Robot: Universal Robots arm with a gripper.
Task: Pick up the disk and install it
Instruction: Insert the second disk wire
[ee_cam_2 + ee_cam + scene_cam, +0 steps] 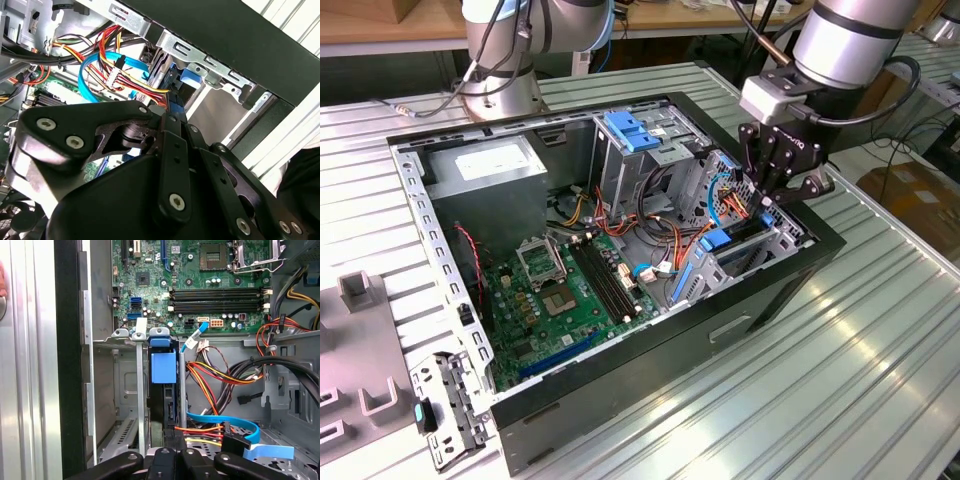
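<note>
The disk (738,240) stands on edge inside a metal bay slot at the open computer case's side toward the exterior view's right. Its blue rail tab (163,367) and dark body show in the first wrist view. In the second wrist view the blue tab (192,79) lies just beyond my fingertips. My gripper (772,200) hangs right over the disk's upper end, and its black fingers (165,460) are drawn together in both wrist views. I cannot tell whether they touch the disk.
Orange, yellow and blue cables (215,425) crowd the space beside the bay. The green motherboard (570,290), a grey power-supply box (485,165) and a drive cage with a blue handle (635,130) fill the case. A second arm's base (500,80) stands behind. Grey fixtures (360,350) lie at the exterior view's left.
</note>
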